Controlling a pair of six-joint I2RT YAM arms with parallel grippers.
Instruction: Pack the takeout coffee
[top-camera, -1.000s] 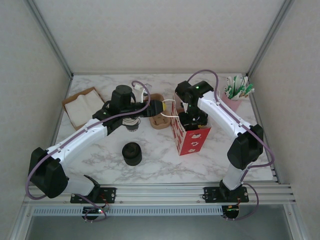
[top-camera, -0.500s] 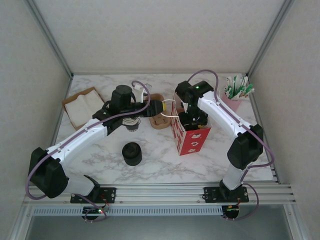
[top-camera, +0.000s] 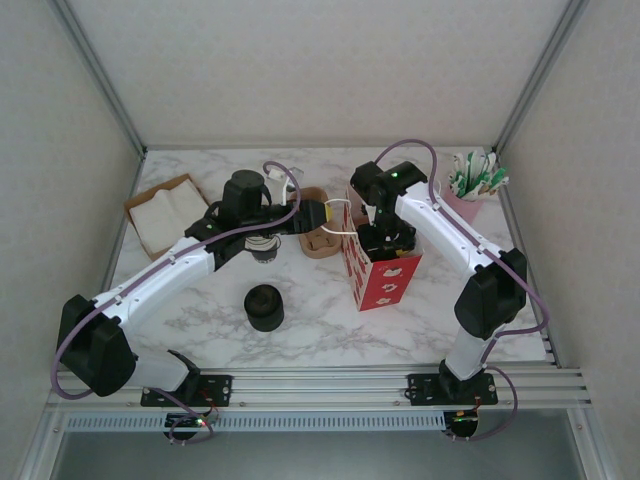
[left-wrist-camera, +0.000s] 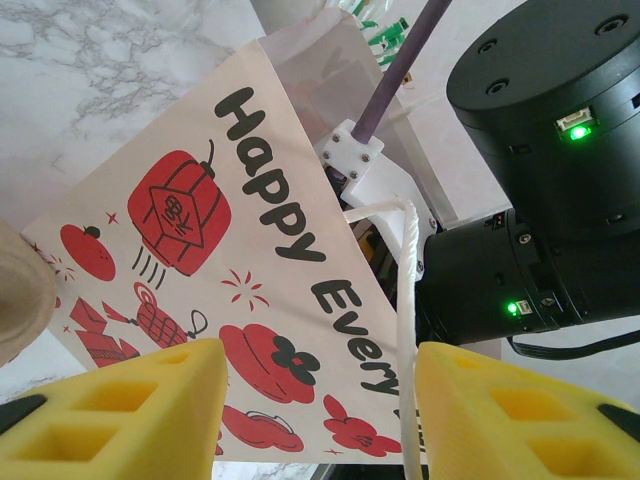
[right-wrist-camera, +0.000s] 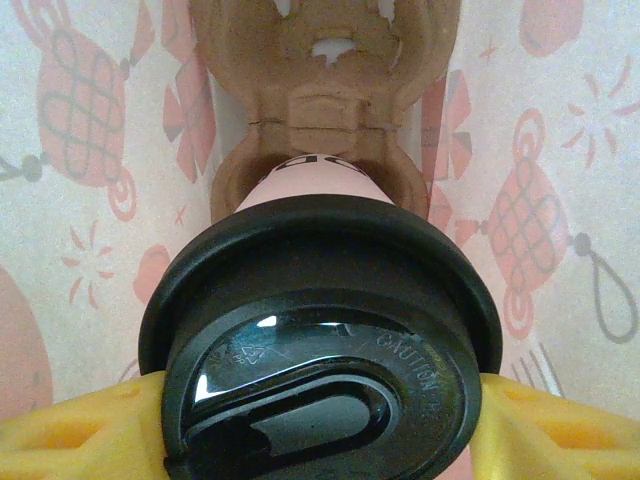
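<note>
The takeout coffee (right-wrist-camera: 320, 330) shows its black lid from above, deep inside the red-and-white paper bag (top-camera: 383, 275). The cup's base sits in a pocket of a brown cardboard carrier (right-wrist-camera: 325, 90). My right gripper (right-wrist-camera: 320, 420) reaches down into the bag, its yellow fingers (right-wrist-camera: 70, 430) pressed against both sides of the lid. In the top view the right gripper (top-camera: 385, 235) is sunk in the bag's mouth. My left gripper (left-wrist-camera: 320, 400) is open beside the bag's left wall (left-wrist-camera: 230, 250). The white cord handle (left-wrist-camera: 407, 300) runs between its fingers, close to the right one.
A squat black stack of lids (top-camera: 264, 306) stands in front of the left arm. A brown carrier (top-camera: 318, 240) lies left of the bag. A tray of napkins (top-camera: 165, 213) sits at the far left, and a pink cup of sachets (top-camera: 470, 185) at the far right.
</note>
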